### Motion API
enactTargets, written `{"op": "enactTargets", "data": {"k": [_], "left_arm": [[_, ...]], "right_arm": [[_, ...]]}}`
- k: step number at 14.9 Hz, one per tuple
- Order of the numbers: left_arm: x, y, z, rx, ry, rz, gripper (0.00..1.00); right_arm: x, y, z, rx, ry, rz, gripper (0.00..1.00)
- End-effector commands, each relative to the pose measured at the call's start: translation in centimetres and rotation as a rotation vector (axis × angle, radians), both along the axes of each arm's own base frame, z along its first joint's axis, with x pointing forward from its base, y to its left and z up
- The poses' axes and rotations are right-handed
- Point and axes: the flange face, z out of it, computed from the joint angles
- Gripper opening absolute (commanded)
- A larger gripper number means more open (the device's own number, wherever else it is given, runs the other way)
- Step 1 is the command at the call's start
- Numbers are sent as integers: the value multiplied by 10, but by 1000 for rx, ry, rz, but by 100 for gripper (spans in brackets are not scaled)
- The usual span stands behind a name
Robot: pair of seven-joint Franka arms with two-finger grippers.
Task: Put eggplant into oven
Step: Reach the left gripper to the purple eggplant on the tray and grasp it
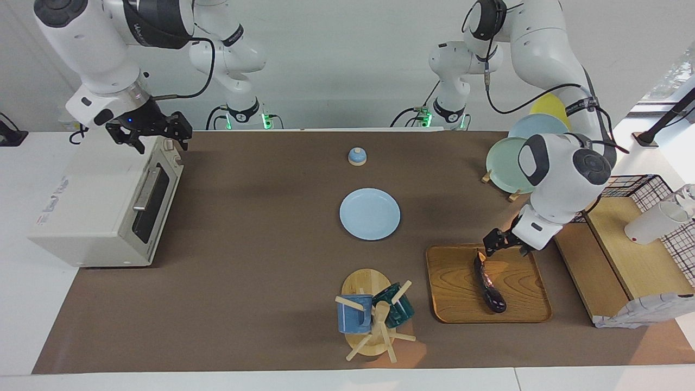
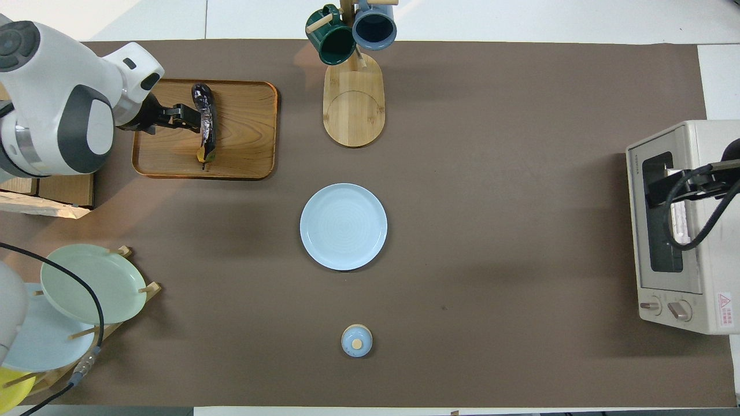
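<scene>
A slender dark purple eggplant (image 1: 490, 287) (image 2: 207, 134) lies on a wooden tray (image 1: 459, 293) (image 2: 243, 136) toward the left arm's end of the table. My left gripper (image 1: 502, 248) (image 2: 184, 113) hangs open low over the tray, just beside the eggplant's stem half and not touching it. The off-white oven (image 1: 92, 201) (image 2: 691, 231) stands at the right arm's end with its glass door closed. Above the oven's top front edge, my right gripper (image 1: 157, 140) (image 2: 670, 188) waits, open and empty.
A light blue plate (image 1: 370, 214) (image 2: 343, 226) sits mid-table, with a small blue lidded pot (image 1: 357, 156) nearer the robots. A mug tree (image 1: 372, 315) stands beside the tray. A plate rack (image 1: 507, 160) and a wire basket with wooden shelves (image 1: 624, 250) flank the left arm.
</scene>
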Motion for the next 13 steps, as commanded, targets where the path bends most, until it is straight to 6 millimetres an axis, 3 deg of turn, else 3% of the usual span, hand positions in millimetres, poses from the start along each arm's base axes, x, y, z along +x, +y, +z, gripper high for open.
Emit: {"op": "enactTargets", "data": {"k": [1, 4, 7, 9, 12, 13], "left_arm": [[14, -10, -21, -30, -34, -2, 100], [15, -26, -37, -49, -47, -10, 100], [12, -31, -45, -47, -53, -16, 98], [7, -36, -55, -38, -52, -32, 96], [0, -36, -66, -34, -55, -55, 95], [-1, -36, -67, -35, -52, -60, 93]], "right_arm": [[-5, -1, 3, 26, 9, -23, 100], [-13, -40, 4, 30, 25, -95, 100], [-14, -46, 4, 30, 25, -106, 100], [-13, -39, 4, 30, 25, -85, 100], [-19, -68, -2, 32, 18, -140, 100], [-16, -70, -9, 27, -41, -137, 84]]}}
